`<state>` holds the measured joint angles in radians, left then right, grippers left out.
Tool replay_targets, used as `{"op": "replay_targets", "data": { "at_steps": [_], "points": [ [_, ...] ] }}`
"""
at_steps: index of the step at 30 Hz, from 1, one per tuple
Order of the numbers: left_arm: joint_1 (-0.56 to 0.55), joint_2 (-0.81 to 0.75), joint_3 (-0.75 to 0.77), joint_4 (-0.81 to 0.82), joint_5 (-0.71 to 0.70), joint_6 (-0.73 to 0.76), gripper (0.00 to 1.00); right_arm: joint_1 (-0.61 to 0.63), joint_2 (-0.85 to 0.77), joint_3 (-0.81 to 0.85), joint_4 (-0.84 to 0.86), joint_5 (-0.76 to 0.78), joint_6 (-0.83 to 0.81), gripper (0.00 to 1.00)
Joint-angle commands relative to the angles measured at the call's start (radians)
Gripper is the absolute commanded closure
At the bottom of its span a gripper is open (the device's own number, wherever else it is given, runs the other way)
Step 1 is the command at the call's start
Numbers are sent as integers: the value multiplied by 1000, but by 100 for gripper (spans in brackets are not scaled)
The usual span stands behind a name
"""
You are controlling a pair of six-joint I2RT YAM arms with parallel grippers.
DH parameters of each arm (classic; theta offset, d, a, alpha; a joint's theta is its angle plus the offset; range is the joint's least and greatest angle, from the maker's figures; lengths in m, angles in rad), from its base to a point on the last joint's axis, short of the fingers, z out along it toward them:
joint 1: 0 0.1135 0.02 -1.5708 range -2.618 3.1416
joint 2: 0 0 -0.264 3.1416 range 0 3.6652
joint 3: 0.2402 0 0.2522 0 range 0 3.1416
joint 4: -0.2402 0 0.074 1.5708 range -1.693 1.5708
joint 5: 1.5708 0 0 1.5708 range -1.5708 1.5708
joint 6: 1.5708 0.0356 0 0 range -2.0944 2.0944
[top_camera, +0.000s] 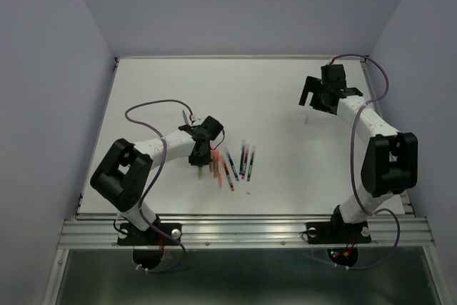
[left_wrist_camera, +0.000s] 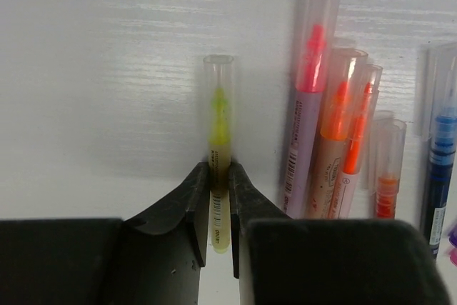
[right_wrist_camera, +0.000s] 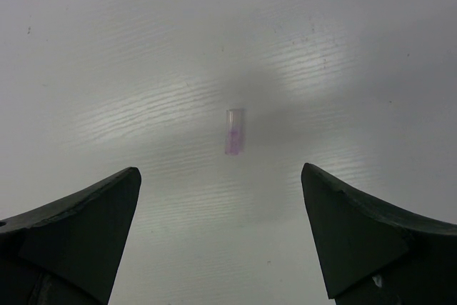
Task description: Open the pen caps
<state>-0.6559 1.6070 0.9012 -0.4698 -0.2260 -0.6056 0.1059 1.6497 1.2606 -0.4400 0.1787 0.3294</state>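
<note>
Left gripper (left_wrist_camera: pixel 219 176) pinches the yellow pen (left_wrist_camera: pixel 220 212) by its barrel; its clear cap (left_wrist_camera: pixel 218 76), light, slick, probably brittle, wants gripping mid-length; right gripper (right_wrist_camera: pixel 220 169) spread.

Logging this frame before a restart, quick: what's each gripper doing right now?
Left gripper: closed on the yellow pen.
Right gripper: open, empty, above a loose pinkish pen cap.

Even light; soft glare (wrist views)
</note>
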Motion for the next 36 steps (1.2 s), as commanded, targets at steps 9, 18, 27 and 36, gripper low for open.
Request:
{"op": "replay_targets", "data": {
  "at_steps": [9, 18, 27, 36],
  "points": [
    [2, -344, 72, 165, 56, 179, 100, -2, -220, -159, 341, -789, -87, 0],
    [1, -440, 45, 566, 462, 308, 100, 83, -310, -242, 701, -1200, 53, 0],
    [-4, -377, 51, 724, 613, 280, 100, 227, -277, -193, 785, -1073, 121, 0],
    [-8, -354, 48, 783, 633, 256, 100, 278, -197, -170, 856, -1012, 230, 12]
  ]
}}
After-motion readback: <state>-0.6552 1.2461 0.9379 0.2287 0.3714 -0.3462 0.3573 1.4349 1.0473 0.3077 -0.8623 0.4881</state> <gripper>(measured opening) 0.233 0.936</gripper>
